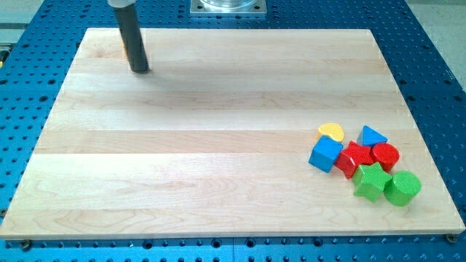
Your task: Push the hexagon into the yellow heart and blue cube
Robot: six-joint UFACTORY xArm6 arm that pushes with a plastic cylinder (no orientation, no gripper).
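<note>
My tip (140,70) rests on the wooden board (204,145) near its top left corner, far from the cluster of blocks at the view's lower right. There the yellow heart (331,132) lies just above the blue cube (325,154). To their right are a red star (354,158), a blue triangle (372,136) and a short round or hexagonal red block (385,155). Below them lie a green star (370,181) and a short round or hexagonal green block (403,188). A thin orange-yellow sliver (122,48) shows at the rod's left edge; its shape is hidden.
The board lies on a blue perforated table (429,80). A metal mount (228,6) sits beyond the board's top edge. The block cluster is close to the board's right edge and lower right corner.
</note>
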